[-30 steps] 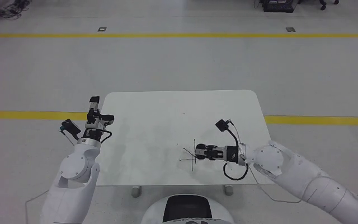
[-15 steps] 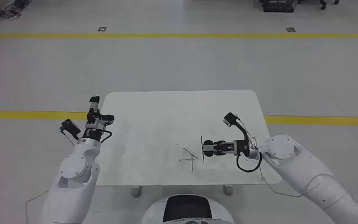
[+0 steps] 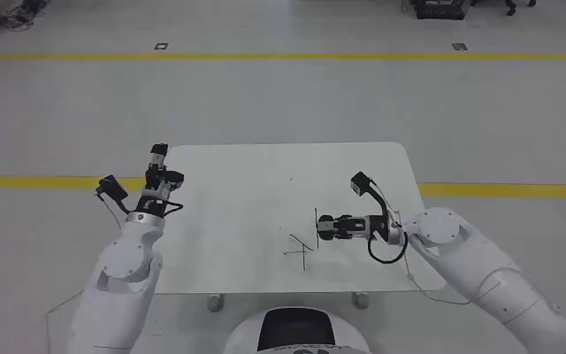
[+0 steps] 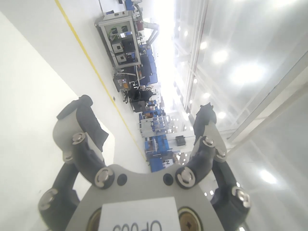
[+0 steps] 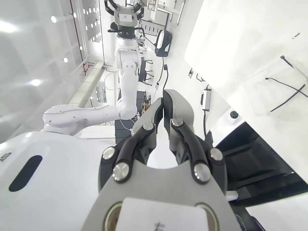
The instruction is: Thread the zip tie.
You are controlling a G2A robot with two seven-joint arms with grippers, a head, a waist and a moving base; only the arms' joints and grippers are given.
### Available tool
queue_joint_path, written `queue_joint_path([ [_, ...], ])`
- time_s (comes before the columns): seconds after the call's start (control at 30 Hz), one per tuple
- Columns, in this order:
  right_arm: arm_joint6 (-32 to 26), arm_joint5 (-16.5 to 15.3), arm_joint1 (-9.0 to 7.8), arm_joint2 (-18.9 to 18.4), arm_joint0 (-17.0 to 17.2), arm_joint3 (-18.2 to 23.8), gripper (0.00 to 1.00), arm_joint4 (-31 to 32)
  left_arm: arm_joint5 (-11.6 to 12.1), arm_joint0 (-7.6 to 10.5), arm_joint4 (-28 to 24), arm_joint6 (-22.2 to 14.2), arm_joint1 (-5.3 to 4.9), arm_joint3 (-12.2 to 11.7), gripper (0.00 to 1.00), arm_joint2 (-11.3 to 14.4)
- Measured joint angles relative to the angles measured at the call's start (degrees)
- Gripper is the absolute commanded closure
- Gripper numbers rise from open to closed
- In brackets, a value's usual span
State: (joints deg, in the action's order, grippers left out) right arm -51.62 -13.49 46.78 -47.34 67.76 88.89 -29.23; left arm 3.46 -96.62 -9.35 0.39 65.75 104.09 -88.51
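Right gripper (image 3: 320, 227) pinches zip tie (image 3: 316, 215) mid-strap above table (image 3: 265, 177) middle, left gripper (image 4: 144, 104) spread; looks light, whippy, best held near tail

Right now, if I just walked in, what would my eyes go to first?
Probably the right gripper out over the white table, shut on a thin black zip tie. Right next to it, a few spare zip ties lie crossed on the table near the robot's side. Over at the table's left edge, the left gripper is open and empty, its fingers pointing away from the robot.
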Motion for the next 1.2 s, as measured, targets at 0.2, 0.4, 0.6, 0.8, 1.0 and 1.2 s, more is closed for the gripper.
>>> queue_joint_path([
  [0.2, 0.27, 1.79, 0.55, 0.73, -0.8, -1.24, 1.0, -1.0, 1.14, 0.64, 9.3, 3.35, 0.12, -0.62, 0.0, 1.77],
  [0.4, 0.65, 1.89, 0.6, 0.75, -0.62, -1.06, 1.0, -0.83, 2.42, 1.02, 9.65, 2.29, 0.09, -0.38, 0.0, 2.06],
  [0.6, 1.74, 3.1, 1.49, 1.25, -0.46, -0.5, 1.0, -0.77, 10.1, 1.36, 24.07, -0.15, -0.13, 2.41, 0.0, 5.74],
  [0.8, 1.67, 4.48, 2.4, 1.88, -1.21, -1.46, 1.0, -1.86, 12.9, 0.07, 41.06, 3.42, -0.21, 3.8, 0.0, 8.43],
  [1.0, 1.66, 4.44, 2.38, 1.87, -1.2, -1.43, 1.0, -1.83, 12.8, 0.1, 40.76, 3.26, -0.2, 3.76, 0.0, 8.37],
  [1.2, 4.72, 6.03, 2.72, 1.0, -0.41, -1.38, 1.0, -2.45, 16.12, 0.67, 54.47, 2.36, -0.78, 3.44, 0.0, 10.0],
])
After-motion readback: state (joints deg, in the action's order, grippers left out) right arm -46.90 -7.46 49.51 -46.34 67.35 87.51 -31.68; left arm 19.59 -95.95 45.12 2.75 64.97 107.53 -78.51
